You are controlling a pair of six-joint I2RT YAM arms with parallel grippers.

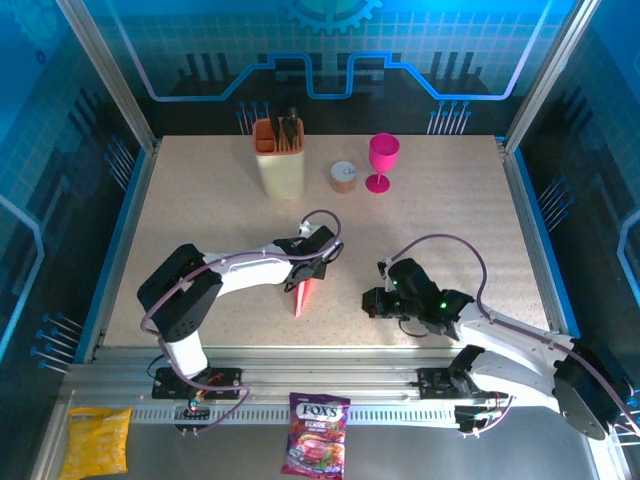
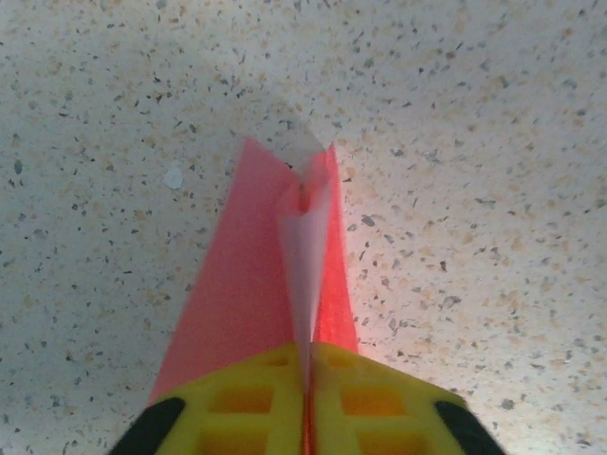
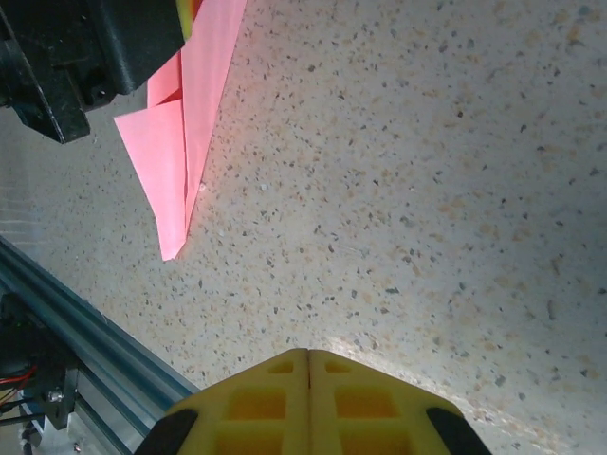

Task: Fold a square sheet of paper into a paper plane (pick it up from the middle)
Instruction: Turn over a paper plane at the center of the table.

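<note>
The salmon-pink paper, folded into a slim pointed paper plane [image 1: 304, 294], hangs point-down near the table's front middle. My left gripper [image 1: 312, 270] is shut on its upper end. In the left wrist view the paper plane [image 2: 248, 294] runs out from between the closed yellow fingers [image 2: 256, 398], its folded layers fanning slightly. In the right wrist view the paper plane [image 3: 182, 142] shows at upper left, its tip at the table. My right gripper [image 1: 372, 302] rests to the right of the plane, apart from it, its yellow fingers [image 3: 242, 408] shut with nothing between them.
At the back of the table stand an orange-and-cream holder with dark tools [image 1: 279, 152], a small round tape roll [image 1: 344, 177] and a magenta goblet [image 1: 382, 160]. A yellow packet [image 1: 95, 440] and a candy bag [image 1: 316, 433] lie below the front rail [image 3: 66, 303].
</note>
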